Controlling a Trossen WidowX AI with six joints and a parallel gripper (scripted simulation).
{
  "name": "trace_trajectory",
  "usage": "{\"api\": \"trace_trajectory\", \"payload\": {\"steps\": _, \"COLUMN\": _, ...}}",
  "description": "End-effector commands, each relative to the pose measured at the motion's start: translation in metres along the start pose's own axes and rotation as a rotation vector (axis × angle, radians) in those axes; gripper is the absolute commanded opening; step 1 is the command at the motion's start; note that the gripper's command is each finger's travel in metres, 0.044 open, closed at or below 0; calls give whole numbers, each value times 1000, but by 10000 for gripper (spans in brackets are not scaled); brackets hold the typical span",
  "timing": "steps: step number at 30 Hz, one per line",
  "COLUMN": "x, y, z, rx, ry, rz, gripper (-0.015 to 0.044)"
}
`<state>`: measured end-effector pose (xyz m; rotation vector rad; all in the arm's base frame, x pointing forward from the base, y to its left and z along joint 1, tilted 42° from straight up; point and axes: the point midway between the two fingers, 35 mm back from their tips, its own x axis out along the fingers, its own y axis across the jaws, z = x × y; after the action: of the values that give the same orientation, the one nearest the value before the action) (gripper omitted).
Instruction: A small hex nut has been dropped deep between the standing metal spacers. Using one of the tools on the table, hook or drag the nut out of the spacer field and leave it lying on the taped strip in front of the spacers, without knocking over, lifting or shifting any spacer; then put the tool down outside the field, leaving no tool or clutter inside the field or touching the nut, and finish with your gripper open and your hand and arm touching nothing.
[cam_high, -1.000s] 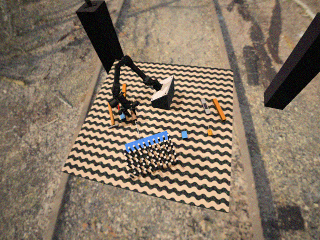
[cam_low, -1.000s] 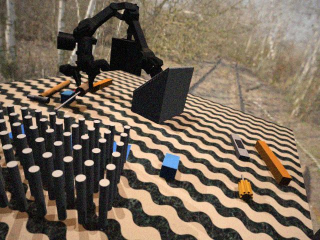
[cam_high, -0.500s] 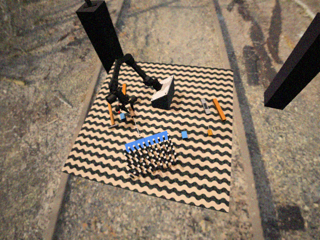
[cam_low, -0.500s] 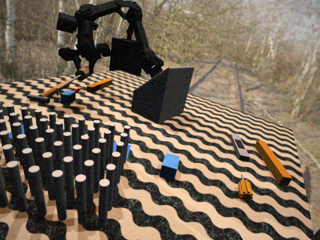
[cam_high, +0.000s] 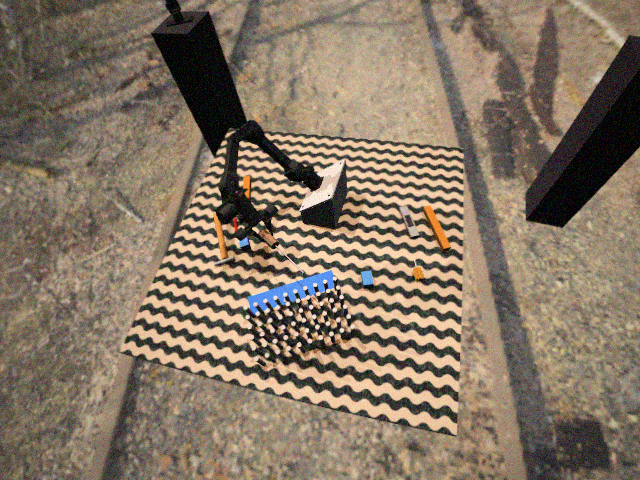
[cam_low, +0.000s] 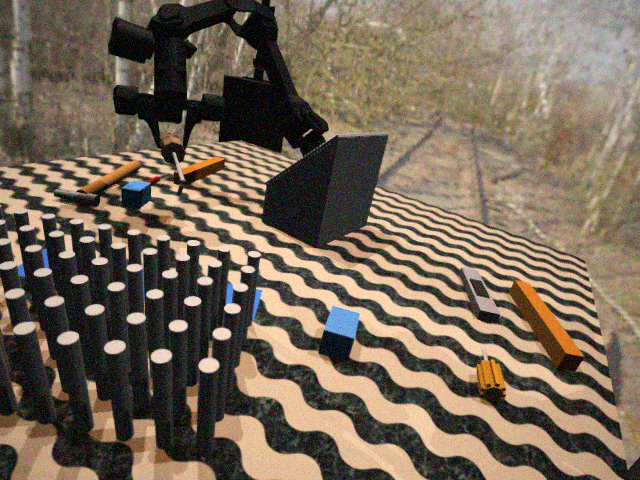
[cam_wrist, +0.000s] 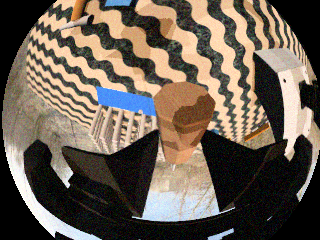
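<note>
My gripper (cam_high: 266, 235) (cam_low: 172, 143) (cam_wrist: 180, 133) is shut on the wooden handle of a tool (cam_high: 269, 239) (cam_low: 171, 140) (cam_wrist: 182, 117). Its thin metal shaft points down and toward the field in the top view, with its tip near the rear edge of the blue taped strip (cam_high: 289, 286) (cam_low: 256, 305) (cam_wrist: 125, 101). The tool seems raised above the table. The dark, pale-topped spacers (cam_high: 306, 330) (cam_low: 163, 397) (cam_wrist: 106, 131) stand upright in rows beyond the strip. I cannot make out the hex nut in any view; the spacers hide much of the field floor.
A hammer (cam_high: 220, 237) (cam_low: 111, 176), a blue cube (cam_high: 244, 241) (cam_low: 136, 194) and an orange bar (cam_high: 247, 186) (cam_low: 201, 169) lie near the arm. A large dark wedge (cam_high: 338, 198) (cam_low: 320, 201) stands behind the strip. Another blue cube (cam_high: 367, 277) (cam_low: 339, 330) and a small orange-handled tool (cam_high: 418, 273) (cam_low: 490, 378) lie right.
</note>
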<state>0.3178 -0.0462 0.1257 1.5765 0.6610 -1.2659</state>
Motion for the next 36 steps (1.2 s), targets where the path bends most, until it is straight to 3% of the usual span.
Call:
{"api": "trace_trajectory", "payload": {"steps": 1, "x": 4, "y": 0, "z": -13, "rx": -124, "ry": 12, "rz": 9, "gripper": 0}}
{"api": "trace_trajectory", "payload": {"steps": 36, "x": 47, "y": -32, "z": -120, "rx": -1278, "ry": 33, "rz": -11, "gripper": 0}}
